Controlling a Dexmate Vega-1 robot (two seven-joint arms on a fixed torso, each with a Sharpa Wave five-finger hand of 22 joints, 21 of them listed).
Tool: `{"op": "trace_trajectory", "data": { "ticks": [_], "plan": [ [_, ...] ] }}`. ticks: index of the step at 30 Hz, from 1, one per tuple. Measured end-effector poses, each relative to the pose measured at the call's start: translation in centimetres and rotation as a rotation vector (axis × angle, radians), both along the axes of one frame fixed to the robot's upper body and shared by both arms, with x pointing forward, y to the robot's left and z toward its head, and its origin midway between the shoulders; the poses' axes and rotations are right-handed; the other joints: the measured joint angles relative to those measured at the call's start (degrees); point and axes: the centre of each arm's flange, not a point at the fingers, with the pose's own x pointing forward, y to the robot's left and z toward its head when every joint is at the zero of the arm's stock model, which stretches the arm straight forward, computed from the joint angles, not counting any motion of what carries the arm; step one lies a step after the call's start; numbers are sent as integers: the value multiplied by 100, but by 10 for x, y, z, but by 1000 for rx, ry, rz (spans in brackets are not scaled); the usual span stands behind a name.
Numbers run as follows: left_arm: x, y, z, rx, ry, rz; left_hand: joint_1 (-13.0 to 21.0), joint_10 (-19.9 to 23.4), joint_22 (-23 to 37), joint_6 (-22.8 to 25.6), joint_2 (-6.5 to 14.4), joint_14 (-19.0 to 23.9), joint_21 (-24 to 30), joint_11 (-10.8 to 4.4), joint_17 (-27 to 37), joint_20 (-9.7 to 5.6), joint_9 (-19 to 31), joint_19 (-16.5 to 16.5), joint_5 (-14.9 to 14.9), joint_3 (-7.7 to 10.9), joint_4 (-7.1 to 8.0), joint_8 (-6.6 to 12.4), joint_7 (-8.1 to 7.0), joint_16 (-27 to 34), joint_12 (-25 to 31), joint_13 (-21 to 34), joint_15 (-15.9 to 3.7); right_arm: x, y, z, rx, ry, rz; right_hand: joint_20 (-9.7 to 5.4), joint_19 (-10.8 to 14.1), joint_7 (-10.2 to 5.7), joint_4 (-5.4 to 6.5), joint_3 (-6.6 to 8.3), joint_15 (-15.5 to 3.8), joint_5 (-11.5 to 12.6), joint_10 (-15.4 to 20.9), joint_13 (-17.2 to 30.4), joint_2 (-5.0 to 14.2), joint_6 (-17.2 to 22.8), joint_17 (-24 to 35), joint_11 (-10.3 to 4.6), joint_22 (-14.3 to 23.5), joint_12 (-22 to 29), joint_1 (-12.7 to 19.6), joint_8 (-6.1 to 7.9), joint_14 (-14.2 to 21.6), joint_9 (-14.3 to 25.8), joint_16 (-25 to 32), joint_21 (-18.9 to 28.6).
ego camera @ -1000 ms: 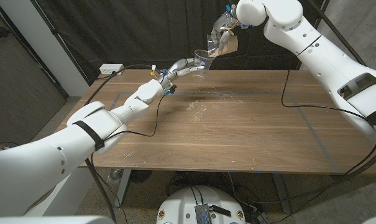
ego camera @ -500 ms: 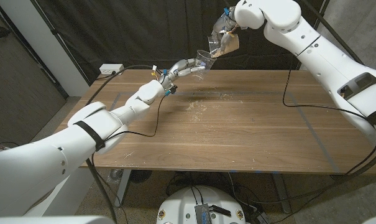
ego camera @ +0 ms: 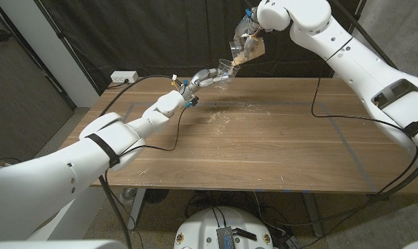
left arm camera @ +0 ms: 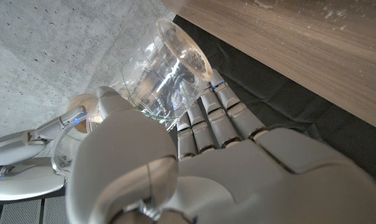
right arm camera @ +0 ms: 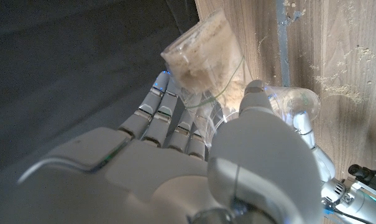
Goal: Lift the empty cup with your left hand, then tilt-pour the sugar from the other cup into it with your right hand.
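Observation:
Above the table's far edge in the head view, my left hand (ego camera: 203, 76) grips a clear empty cup (ego camera: 225, 67), its mouth turned toward the other cup. Just above it my right hand (ego camera: 251, 29) holds the sugar cup (ego camera: 244, 50) tilted down, rim close over the empty cup. In the left wrist view the empty cup (left arm camera: 169, 68) lies in my left hand (left arm camera: 200, 162). The right wrist view has the sugar cup (right arm camera: 203, 56), pale sugar heaped toward its mouth, in my right hand (right arm camera: 194, 162), and the empty cup (right arm camera: 294, 101) beyond it.
Spilt sugar grains (ego camera: 219, 119) are scattered on the wooden table (ego camera: 264, 152) below the cups. A white power strip (ego camera: 124, 76) sits at the back left corner. Black cables (ego camera: 318, 104) trail over the table. A dark curtain hangs behind.
My right hand has shifted slightly left and tipped the sugar cup further. My left hand has lowered the empty cup a little under it.

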Motion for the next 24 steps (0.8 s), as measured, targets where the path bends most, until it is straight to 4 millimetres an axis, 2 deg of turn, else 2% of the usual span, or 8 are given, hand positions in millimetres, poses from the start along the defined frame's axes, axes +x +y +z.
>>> {"op": "trace_trajectory", "data": {
  "ticks": [9, 24],
  "plan": [
    [2, -4, -4, 7, 5, 14, 59, 1, 0, 29, 13, 0, 0, 1, 11, 31, 20, -33, -1, 0, 0, 22, -30, -16, 0, -1, 0, -3, 4, 3, 2, 5, 0, 0, 0, 17, 0, 0, -23, 7, 32, 0, 22, 25, -1, -31, -26, -2, -22, -5, 23, -1, -3, 34],
    [-7, -4, -7, 30, -48, -15, 82, 10, 0, 29, -9, -1, -1, 9, 38, 12, 21, -52, -2, -1, -1, 21, -30, -45, 0, 29, 0, -8, 5, 5, 11, 8, 12, 0, 0, 27, 0, 0, -11, 7, 72, 17, 45, 55, -2, -11, -53, -22, -46, 17, 52, 3, -4, 63]
  ]
}}
